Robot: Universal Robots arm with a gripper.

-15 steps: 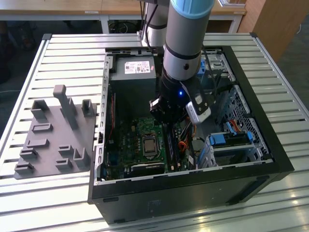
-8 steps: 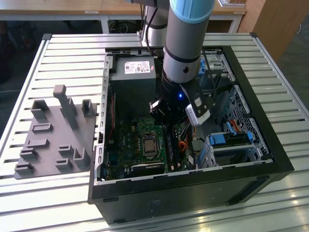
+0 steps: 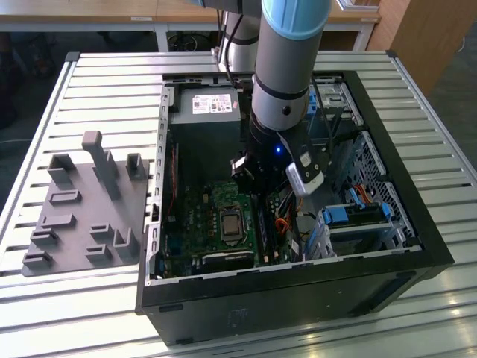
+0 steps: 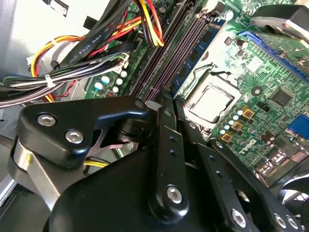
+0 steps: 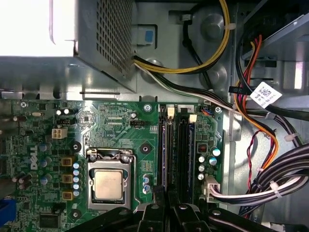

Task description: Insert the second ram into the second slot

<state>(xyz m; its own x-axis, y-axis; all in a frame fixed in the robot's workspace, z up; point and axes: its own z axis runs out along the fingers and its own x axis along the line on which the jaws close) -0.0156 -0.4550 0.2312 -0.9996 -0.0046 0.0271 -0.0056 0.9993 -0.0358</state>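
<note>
The arm reaches down into the open computer case (image 3: 294,294), which lies on its side so that the motherboard (image 5: 120,125) faces up and the memory slots can be met from straight above. The gripper (image 4: 166,99) stands at the near end of those slots, just beside the processor socket (image 5: 107,186). Its fingers (image 4: 164,145) are drawn together with no gap to be seen, and nothing shows pinched between them; that posture suits bearing down on a thin edge better than carrying. In the first wrist view a dark-blue strip runs along the slot nearest the socket, in line with the closed tips. It is probably the second ram (image 5: 164,154), standing upright in its slot, though whether it is fully seated and latched cannot be told. No other blue stick shows in the slots, which look dark and empty farther from the socket. The bundled cables (image 5: 270,179) lie off to the side of the slots, so the gripper's way down is unobstructed. On the slatted table, at the exterior view's left, a grey holder tray (image 3: 74,201) stands well apart from the case.
</note>
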